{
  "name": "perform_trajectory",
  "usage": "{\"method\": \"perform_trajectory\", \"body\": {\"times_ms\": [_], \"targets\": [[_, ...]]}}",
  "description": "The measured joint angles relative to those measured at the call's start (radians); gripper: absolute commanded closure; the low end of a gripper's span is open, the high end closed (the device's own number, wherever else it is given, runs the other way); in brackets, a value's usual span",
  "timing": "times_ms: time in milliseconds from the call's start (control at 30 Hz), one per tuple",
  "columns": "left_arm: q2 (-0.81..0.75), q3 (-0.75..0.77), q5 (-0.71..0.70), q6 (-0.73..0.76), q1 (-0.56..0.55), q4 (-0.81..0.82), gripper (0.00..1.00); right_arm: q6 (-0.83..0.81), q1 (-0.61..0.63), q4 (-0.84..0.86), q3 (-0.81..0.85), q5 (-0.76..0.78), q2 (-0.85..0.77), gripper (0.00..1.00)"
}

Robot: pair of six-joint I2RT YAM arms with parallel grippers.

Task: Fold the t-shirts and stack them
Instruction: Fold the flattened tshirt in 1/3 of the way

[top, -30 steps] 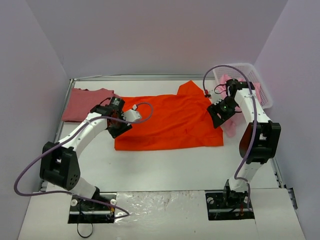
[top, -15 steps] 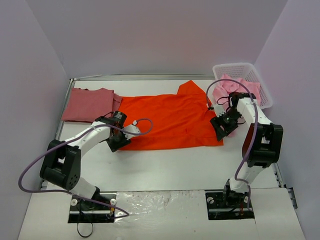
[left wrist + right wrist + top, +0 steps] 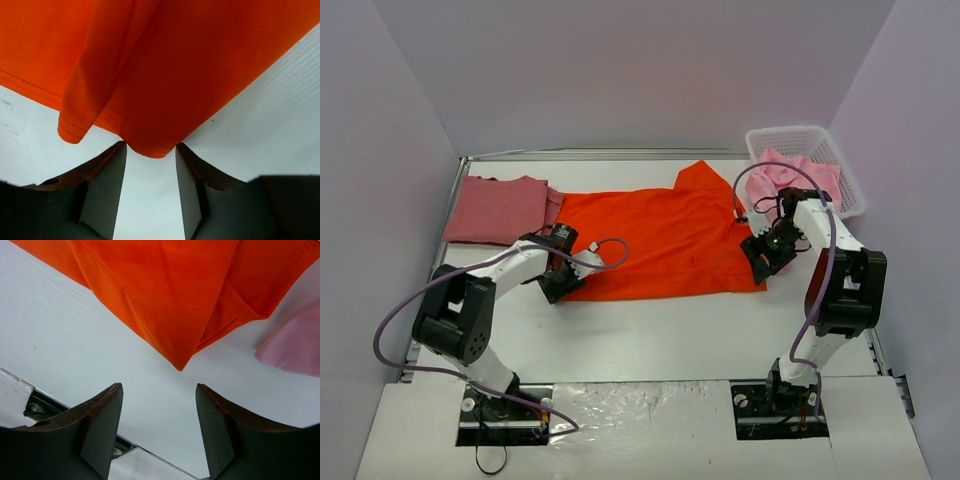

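A bright orange-red t-shirt (image 3: 660, 240) lies spread flat across the middle of the table. My left gripper (image 3: 553, 285) is low at its near left corner and stands open. In the left wrist view that corner (image 3: 150, 149) sits right at the tips of the left gripper (image 3: 151, 150), with bare table between the jaws. My right gripper (image 3: 763, 263) is open at the near right corner. That corner (image 3: 180, 365) lies just ahead of the right gripper (image 3: 159, 387), apart from it. A folded dusty rose-red t-shirt (image 3: 500, 208) rests at the back left.
A white lattice basket (image 3: 825, 140) stands at the back right with light pink t-shirts (image 3: 785, 178) spilling over its near side. A bit of pink cloth (image 3: 295, 347) lies on the table beside the orange corner. The table's near edge and a metal rail (image 3: 35, 407) are close behind the right jaws.
Both grippers have come down and toward the near edge, from over the orange shirt to its near corners. The jaws have not changed their spread. The shirt lies as before.
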Motion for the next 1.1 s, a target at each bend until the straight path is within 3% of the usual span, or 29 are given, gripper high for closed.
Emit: {"method": "perform_trajectory", "body": {"times_ms": [200, 367, 1100], "targets": [[0.013, 0.000, 0.009, 0.002, 0.000, 0.000, 0.67, 0.000, -0.008, 0.013, -0.018, 0.002, -0.001, 0.44], [0.028, 0.000, 0.019, -0.002, 0.000, 0.007, 0.97, -0.001, -0.013, 0.016, -0.048, 0.005, -0.002, 0.44], [0.031, 0.000, 0.027, -0.003, 0.000, 0.009, 0.98, -0.021, -0.032, 0.061, -0.102, -0.009, 0.057, 0.53]]}}
